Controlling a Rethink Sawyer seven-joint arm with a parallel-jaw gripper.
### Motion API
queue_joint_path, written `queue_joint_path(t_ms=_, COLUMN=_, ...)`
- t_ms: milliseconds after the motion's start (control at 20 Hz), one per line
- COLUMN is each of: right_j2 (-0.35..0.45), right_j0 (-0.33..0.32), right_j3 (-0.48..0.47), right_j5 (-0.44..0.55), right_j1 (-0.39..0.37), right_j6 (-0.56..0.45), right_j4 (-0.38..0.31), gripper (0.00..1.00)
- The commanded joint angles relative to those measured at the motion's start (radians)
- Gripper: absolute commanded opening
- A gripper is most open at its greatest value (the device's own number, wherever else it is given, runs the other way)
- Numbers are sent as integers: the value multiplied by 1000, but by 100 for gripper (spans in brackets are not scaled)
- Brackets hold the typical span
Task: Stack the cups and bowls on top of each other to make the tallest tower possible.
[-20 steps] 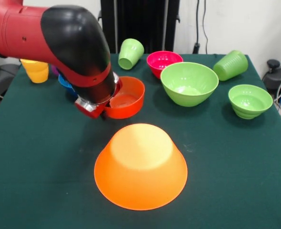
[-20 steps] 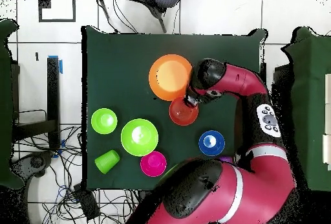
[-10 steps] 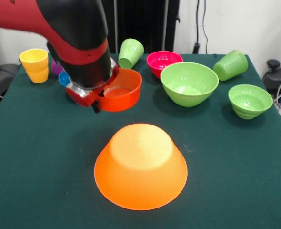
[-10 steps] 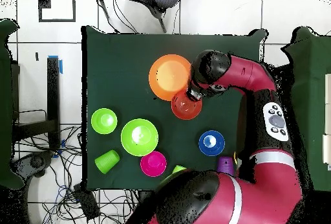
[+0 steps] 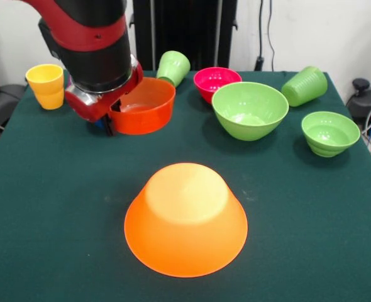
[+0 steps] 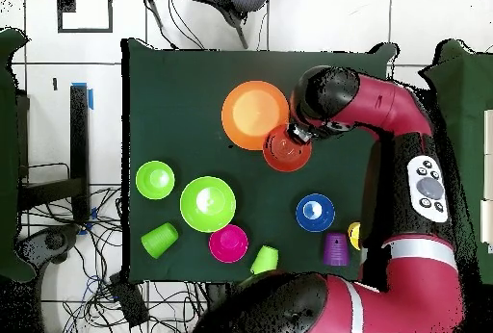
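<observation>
While my claw (image 5: 110,119) grips the red-orange bowl (image 5: 143,106) by its rim, lifted off the table, the upturned orange bowl (image 5: 185,217) lies nearer the cam, 1 short move away.

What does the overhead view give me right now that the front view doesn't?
Only the overhead view shows the blue bowl and purple cup, which the arm hides in the front view. Both views show the red-orange bowl raised off the table in the tool. Both show the huge orange bowl upside down and bare.
</observation>
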Motion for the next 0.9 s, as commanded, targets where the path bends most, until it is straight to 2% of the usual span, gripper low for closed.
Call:
queue_joint_path(t_ms=50, right_j2=27, right_j0=35, right_j3=-14, right_j5=58, right_j1=8, right_j6=197, right_j4=22, gripper=0)
queue_joint_path(t_ms=200, right_j2=26, right_j0=47, right_j3=-30, right_j5=49, right_j1=16, right_j6=235, right_j4=41, gripper=0)
queue_joint_path(t_ms=400, right_j2=25, right_j0=51, right_j3=-7, right_j5=-27, right_j1=21, right_j6=273, right_j4=66, gripper=0)
queue_joint_path(t_ms=700, right_j2=-1, right_j0=92, right_j3=-56, right_j5=-106, right_j1=99, right_j6=345, right_j4=70, gripper=0)
queue_joint_path(t_ms=900, right_j2=5, right_j0=93, right_j3=-52, right_j5=-176, right_j1=119, right_j6=353, right_j4=88, gripper=0)
